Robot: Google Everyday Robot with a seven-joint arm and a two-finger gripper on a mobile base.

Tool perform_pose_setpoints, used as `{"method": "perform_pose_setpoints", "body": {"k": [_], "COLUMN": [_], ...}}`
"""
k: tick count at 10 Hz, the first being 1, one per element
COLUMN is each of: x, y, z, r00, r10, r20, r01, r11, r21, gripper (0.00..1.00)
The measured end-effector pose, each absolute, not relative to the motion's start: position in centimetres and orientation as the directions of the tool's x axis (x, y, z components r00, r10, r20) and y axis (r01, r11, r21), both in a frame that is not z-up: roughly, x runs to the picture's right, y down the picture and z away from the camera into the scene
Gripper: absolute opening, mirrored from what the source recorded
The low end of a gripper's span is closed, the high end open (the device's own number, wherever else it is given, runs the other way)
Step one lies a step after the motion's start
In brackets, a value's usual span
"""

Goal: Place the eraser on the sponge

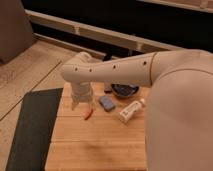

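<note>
The sponge (106,103) is a flat blue-grey pad lying near the back of the wooden table (100,145). A very small dark block, the eraser (107,92), lies just behind it, by the left edge of the dark bowl (125,90). My gripper (80,103) hangs from the cream wrist at the table's back left, a short way left of the sponge and above the table top. The arm (130,72) reaches in from the right and hides part of the table's back edge.
A thin red chili-shaped piece (88,114) lies just below and to the right of the gripper. A white tube-like bottle (131,111) lies right of the sponge. A dark mat (30,125) covers the floor left of the table.
</note>
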State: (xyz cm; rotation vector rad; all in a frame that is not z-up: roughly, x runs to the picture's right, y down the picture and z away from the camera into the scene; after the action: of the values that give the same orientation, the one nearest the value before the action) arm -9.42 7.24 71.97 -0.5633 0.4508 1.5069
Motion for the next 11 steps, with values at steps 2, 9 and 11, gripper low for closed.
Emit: {"method": "perform_pose_setpoints", "body": {"k": [2, 9, 11], "x": [-6.3, -1.9, -1.4], "y": [1.8, -2.6, -0.5], "z": [74.6, 76.5, 77.8], "r00": [0.013, 0.047, 0.054], "r10": [0.868, 0.913, 0.894], "r20": [-0.496, -0.406, -0.445], "r01": [-0.993, -0.993, -0.997], "r11": [-0.048, -0.001, 0.020], "r21": [-0.110, -0.116, -0.080], "gripper": [0.65, 0.65, 0.65]}}
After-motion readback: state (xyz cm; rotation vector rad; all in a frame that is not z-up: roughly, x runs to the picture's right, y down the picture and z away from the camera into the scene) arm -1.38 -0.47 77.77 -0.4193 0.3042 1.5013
